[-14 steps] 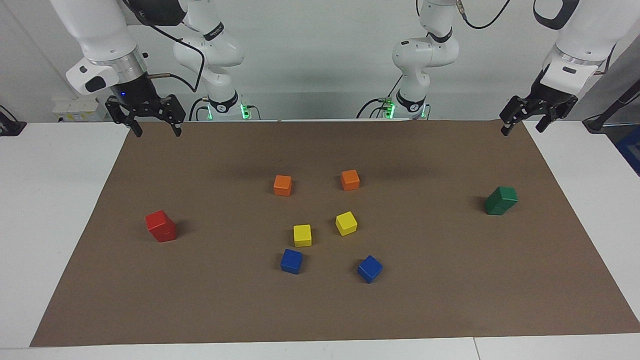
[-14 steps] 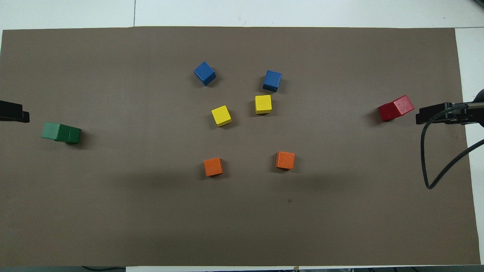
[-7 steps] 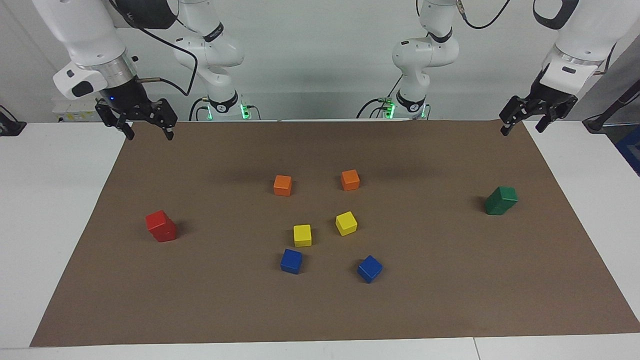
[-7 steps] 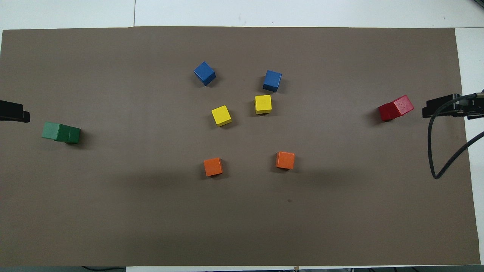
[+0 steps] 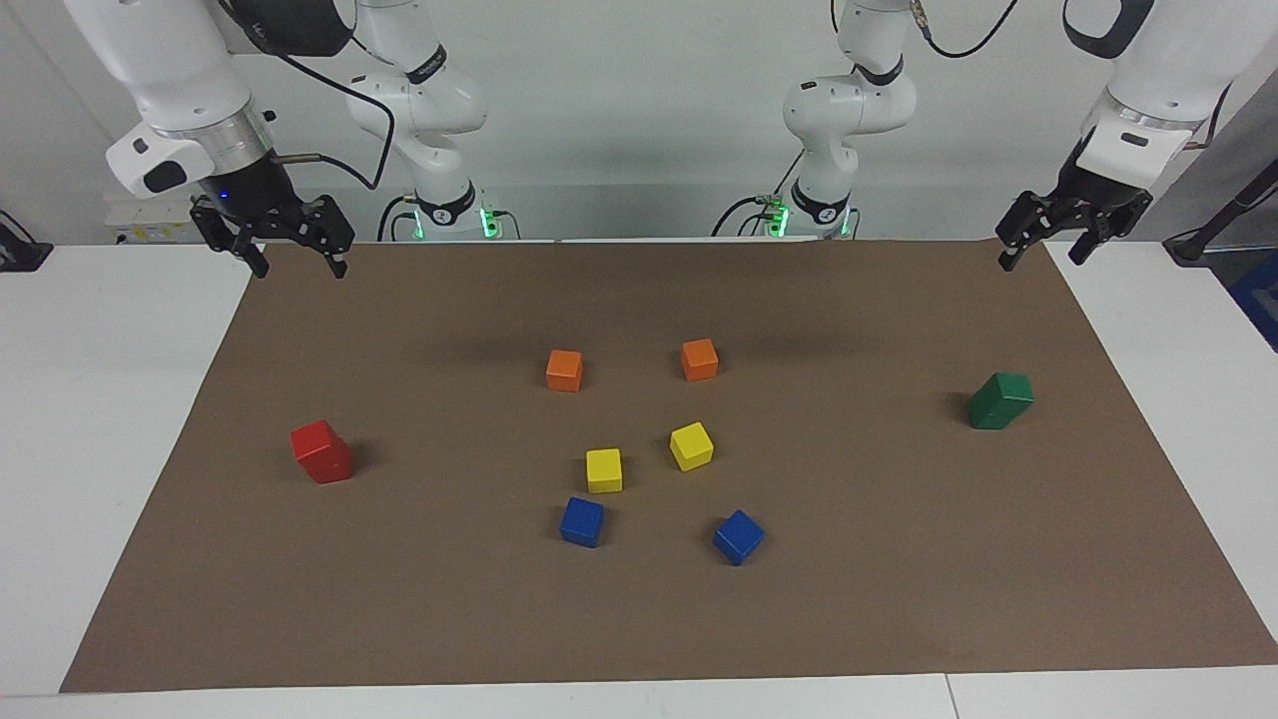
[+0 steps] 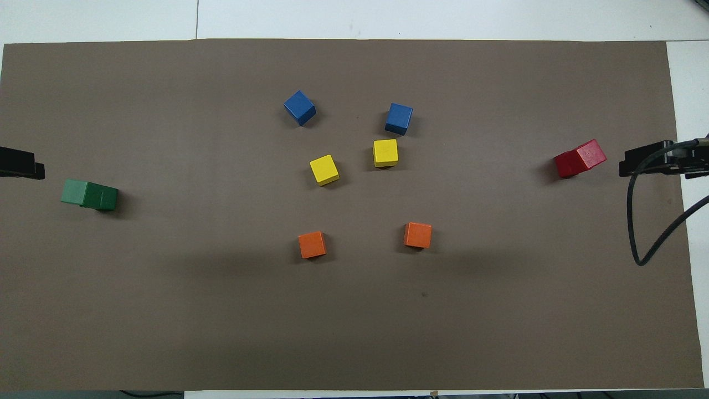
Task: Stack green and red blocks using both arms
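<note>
Both stacks look finished: red blocks (image 5: 321, 451) and green blocks (image 5: 999, 400) sit piled. The left gripper (image 5: 1044, 243) and right gripper (image 5: 292, 254) hang open, empty; nothing seems left.

Six spare cubes sit mid-mat for you.
Orange cubes (image 5: 564, 369) (image 5: 699, 359), yellow cubes (image 5: 603, 469) (image 5: 691, 445) and blue cubes (image 5: 582, 521) (image 5: 738, 536) lie on the brown mat (image 5: 899, 599), between both grippers and well apart from them.
</note>
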